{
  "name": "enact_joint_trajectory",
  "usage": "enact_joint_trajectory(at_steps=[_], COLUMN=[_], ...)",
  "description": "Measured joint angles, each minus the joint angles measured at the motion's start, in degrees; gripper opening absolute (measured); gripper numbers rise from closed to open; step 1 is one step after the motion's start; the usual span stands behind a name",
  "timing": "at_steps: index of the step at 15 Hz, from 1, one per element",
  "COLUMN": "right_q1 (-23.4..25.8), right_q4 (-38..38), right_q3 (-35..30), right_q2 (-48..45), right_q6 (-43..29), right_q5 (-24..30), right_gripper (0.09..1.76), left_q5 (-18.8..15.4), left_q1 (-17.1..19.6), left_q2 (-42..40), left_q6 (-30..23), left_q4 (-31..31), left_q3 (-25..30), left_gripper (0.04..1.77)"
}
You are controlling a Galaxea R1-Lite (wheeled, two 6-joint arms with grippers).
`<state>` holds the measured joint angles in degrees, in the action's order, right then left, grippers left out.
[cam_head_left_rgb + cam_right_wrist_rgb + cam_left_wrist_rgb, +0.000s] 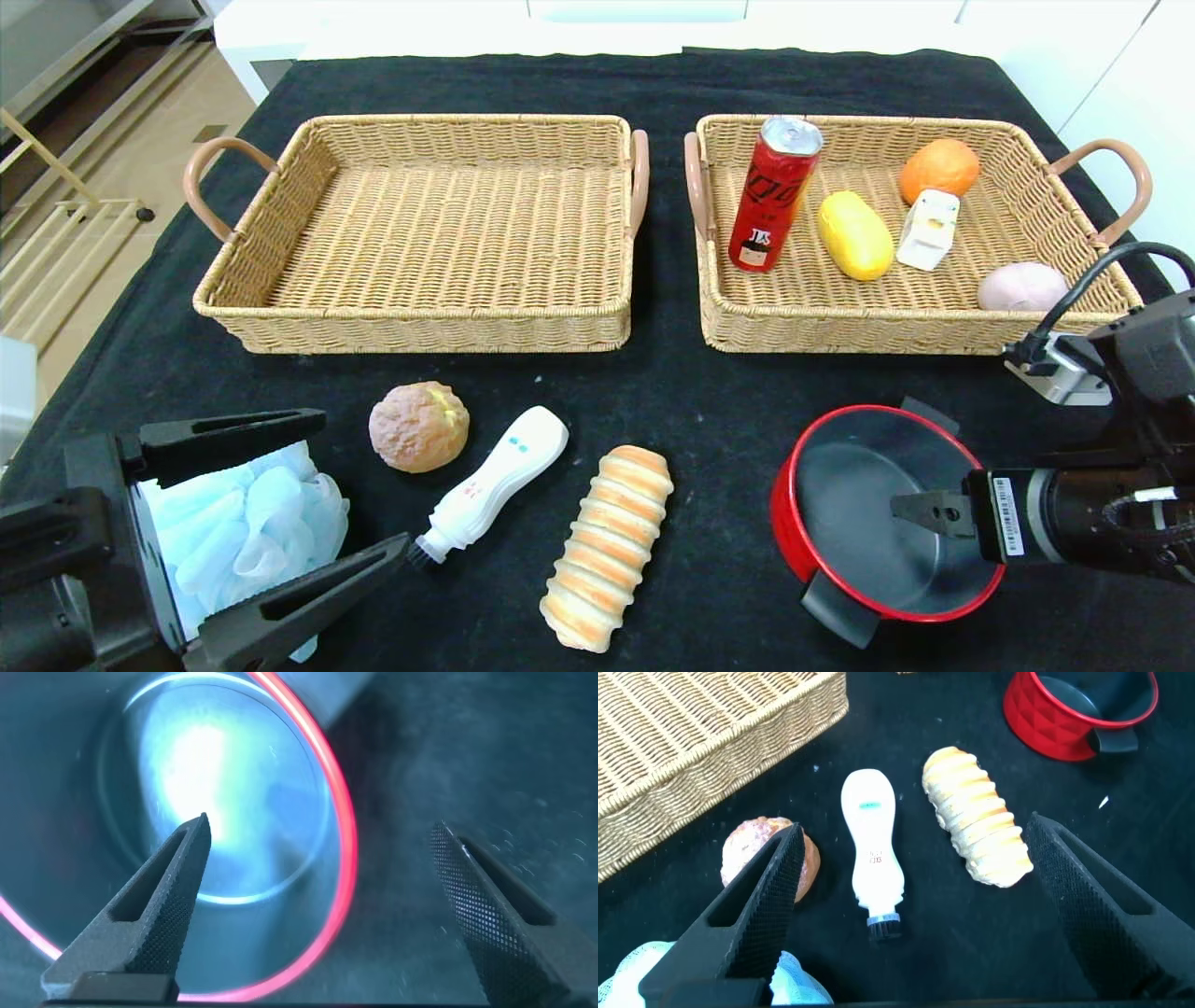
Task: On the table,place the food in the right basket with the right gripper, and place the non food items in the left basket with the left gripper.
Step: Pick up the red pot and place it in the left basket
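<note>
Looking down, you have the left gripper (350,495) raised above the table's near left corner, jaws spread wide, with the blue mesh bath sponge (245,525) lying between them, close to the palm. Whether either finger touches it, you cannot tell. Just past the fingertips lie the round brown bun (771,854), the white brush bottle (871,845) with its bristle end toward the jaws, and the long striped bread roll (978,815). Beyond those sits the left basket (420,322), nothing in it.

Your right gripper (322,873) hangs over the red pot (882,513), jaws apart; one finger is above the dark inside, the other outside the red rim, so the rim runs between them.

The right basket (840,327) holds a red can (773,194) standing upright, a yellow oval piece (855,235), an orange (939,169), a small white carton (928,230) and a pale pink round piece (1021,287).
</note>
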<state>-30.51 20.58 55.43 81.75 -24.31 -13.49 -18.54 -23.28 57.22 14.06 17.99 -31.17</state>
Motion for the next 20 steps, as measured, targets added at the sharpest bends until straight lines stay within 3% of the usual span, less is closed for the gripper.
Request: enact_joint_trajectory(at_steps=[6, 9, 13, 14, 20], right_q1=[-0.35, -0.38, -0.51, -0.49, -0.46], right_q4=[-1.97, -2.0, -1.95, -2.12, -2.08], right_q3=[-0.87, -0.96, -1.08, -1.11, -1.61], right_q2=[3.36, 4.11, 4.58, 4.66, 4.69], right_q6=[-0.07, -0.88, -0.8, -1.12, -0.8], right_q5=[-0.04, -0.01, -0.06, -0.15, -0.17], right_gripper=[1.68, 1.17, 0.67, 0.2, 0.2], left_q5=[0.0, 0.0, 0.0, 0.02, 0.0], left_q1=[0.0, 0.0, 0.0, 0.0, 0.0], left_q2=[-0.26, -0.26, -0.26, -0.26, -0.26], left_q6=[0.02, 0.02, 0.02, 0.0, 0.0], left_q4=[0.09, 0.09, 0.09, 0.09, -0.11], left_q3=[-0.05, -0.05, -0.05, -0.05, 0.02], left_gripper=[1.72, 1.72, 1.72, 1.72, 1.72])
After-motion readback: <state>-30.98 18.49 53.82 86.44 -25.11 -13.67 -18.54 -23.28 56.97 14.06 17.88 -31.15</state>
